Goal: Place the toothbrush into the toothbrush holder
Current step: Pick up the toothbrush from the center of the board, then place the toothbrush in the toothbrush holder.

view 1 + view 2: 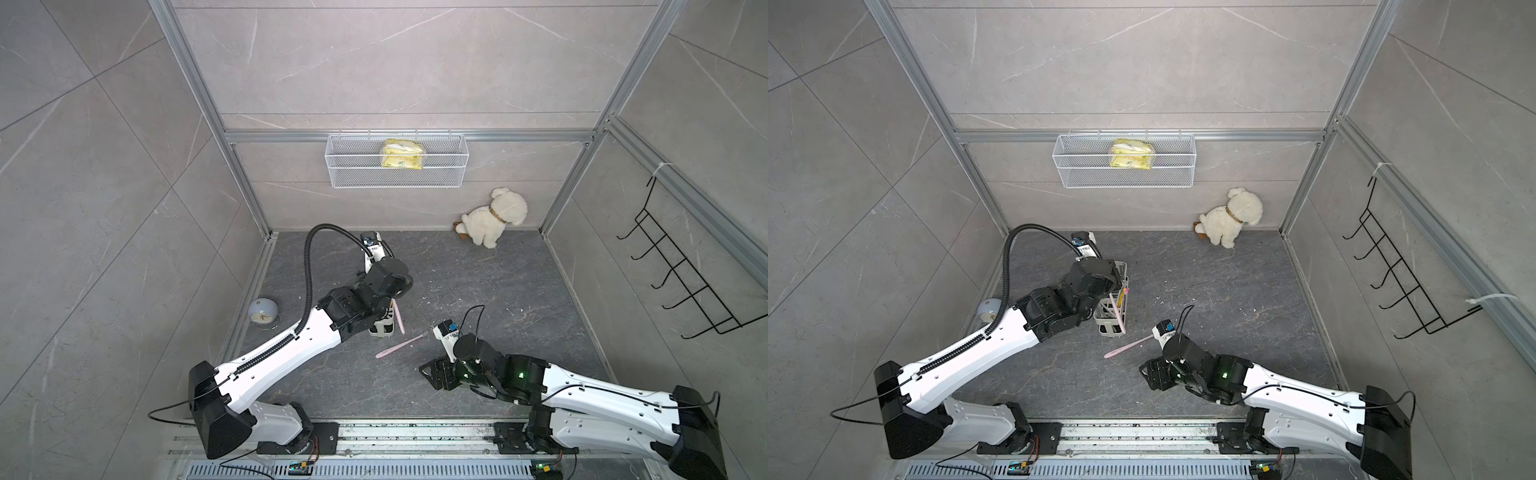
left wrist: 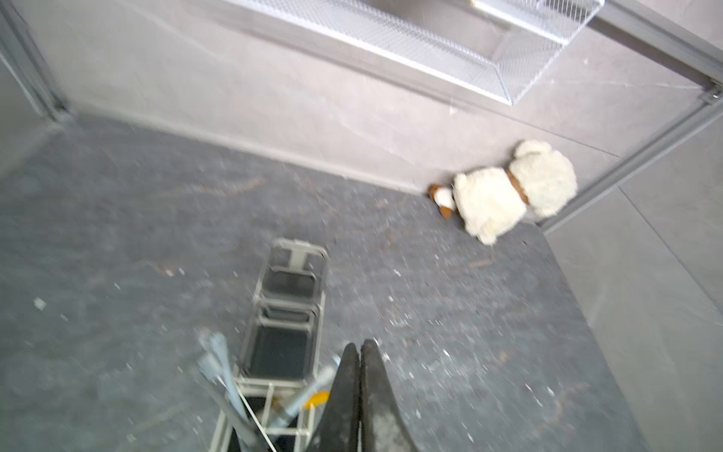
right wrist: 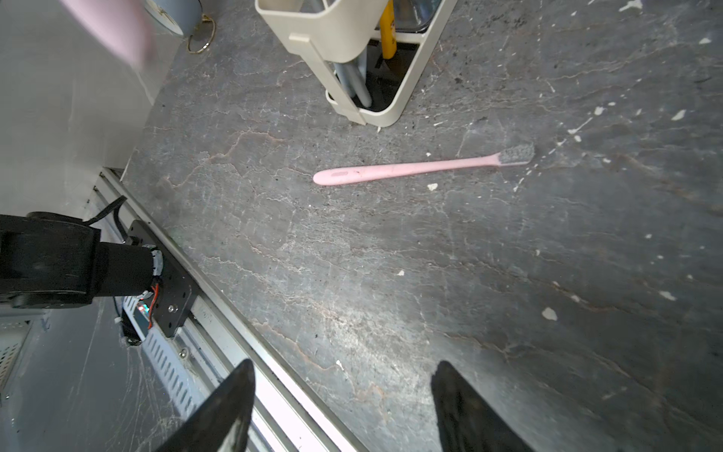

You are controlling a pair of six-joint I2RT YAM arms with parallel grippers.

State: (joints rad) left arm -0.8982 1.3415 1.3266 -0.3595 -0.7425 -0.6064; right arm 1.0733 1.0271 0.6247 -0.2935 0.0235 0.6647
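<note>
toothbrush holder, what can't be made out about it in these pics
- toothbrush holder: much of it hidden under the left arm in both top views.
- Its contents: blurred in the left wrist view, cut off by the picture's edge.
- Right wrist view: edge cuts off all but one end.

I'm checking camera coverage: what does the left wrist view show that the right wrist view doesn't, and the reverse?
Only the left wrist view: the plush dog, the wire mesh basket and the shut left claw.
Only the right wrist view: the pink toothbrush lying loose, and the open, empty right claw.
Both: the toothbrush holder and the dark floor.
</note>
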